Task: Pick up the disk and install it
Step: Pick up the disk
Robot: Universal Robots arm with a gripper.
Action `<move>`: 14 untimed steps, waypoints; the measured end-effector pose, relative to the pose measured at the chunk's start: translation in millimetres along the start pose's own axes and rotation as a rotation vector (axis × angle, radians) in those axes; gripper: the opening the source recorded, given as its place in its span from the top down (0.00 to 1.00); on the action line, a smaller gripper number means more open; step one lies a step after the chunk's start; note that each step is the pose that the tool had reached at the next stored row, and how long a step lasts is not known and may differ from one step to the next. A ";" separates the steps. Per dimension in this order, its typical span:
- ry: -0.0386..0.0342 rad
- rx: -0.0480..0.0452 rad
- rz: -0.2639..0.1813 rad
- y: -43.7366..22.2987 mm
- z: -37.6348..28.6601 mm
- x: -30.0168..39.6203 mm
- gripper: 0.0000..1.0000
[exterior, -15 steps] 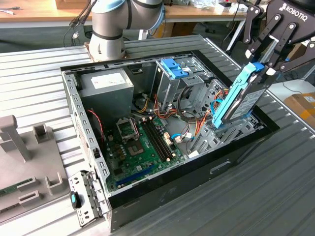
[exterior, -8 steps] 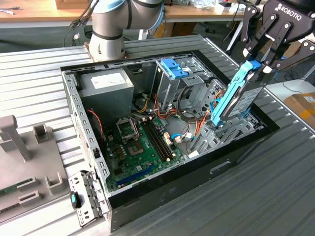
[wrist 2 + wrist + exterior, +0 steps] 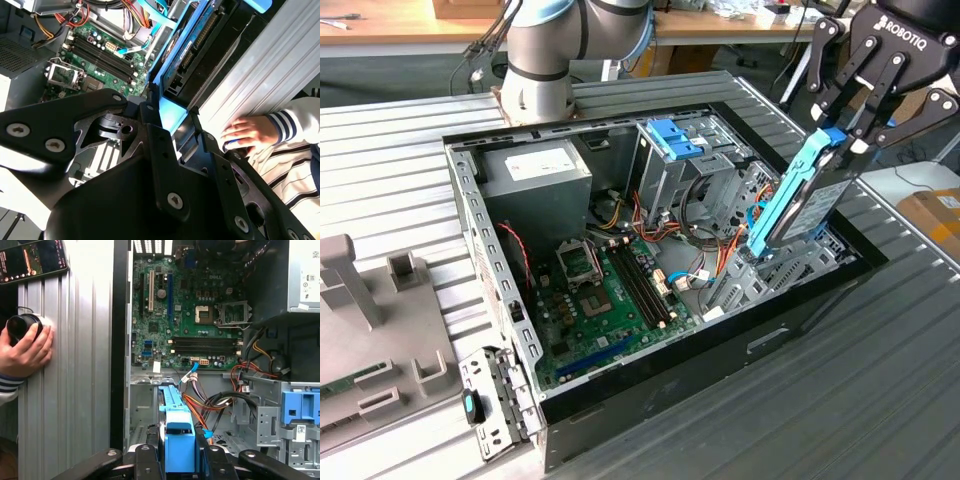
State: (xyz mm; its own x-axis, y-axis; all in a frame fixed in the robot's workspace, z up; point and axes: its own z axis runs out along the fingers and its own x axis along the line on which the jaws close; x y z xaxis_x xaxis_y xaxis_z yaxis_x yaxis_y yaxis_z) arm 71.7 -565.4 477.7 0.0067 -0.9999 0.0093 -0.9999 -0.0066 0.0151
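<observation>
At the upper right of the exterior view we see the gripper (image 3: pixel 847 138) clamped on the top end of the disk (image 3: pixel 803 203), which hangs tilted, its lower end inside the open computer case (image 3: pixel 650 410) on the counter (image 3: pixel 880 385).

Open computer case (image 3: pixel 650 400) lies on its side on the ribbed table (image 3: pixel 880 400), with my arm's base (image 3: pixel 535 70) behind it. Inside, the motherboard (image 3: pixel 600 300) is flat on the case floor toward the exterior view's left. The power supply (image 3: pixel 535 175) sits in the far corner behind it, and the drive cage (image 3: pixel 670 165) is just beside the supply on the exterior view's right. My gripper (image 3: pixel 845 140) clamps the upper end of the disk (image 3: pixel 800 200). The disk is tilted, its lower end down inside the case at the exterior view's right end. In the first wrist view a person's hand (image 3: pixel 25 350) rests on a round device (image 3: pixel 20 325) on the table outside the case wall, with a phone (image 3: pixel 32 260) near it.
</observation>
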 end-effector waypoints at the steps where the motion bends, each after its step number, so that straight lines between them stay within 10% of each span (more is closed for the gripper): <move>1: 0.0002 0.0000 0.000 0.0 0.1 0.0 0.63; 14: -0.0001 0.0000 0.001 -0.2 6.0 -0.7 0.63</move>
State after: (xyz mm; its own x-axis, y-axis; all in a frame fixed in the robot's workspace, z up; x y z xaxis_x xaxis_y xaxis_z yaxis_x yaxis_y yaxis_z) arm 71.7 -564.8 471.6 0.0059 -0.9999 0.0092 -0.9999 -0.0057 0.0150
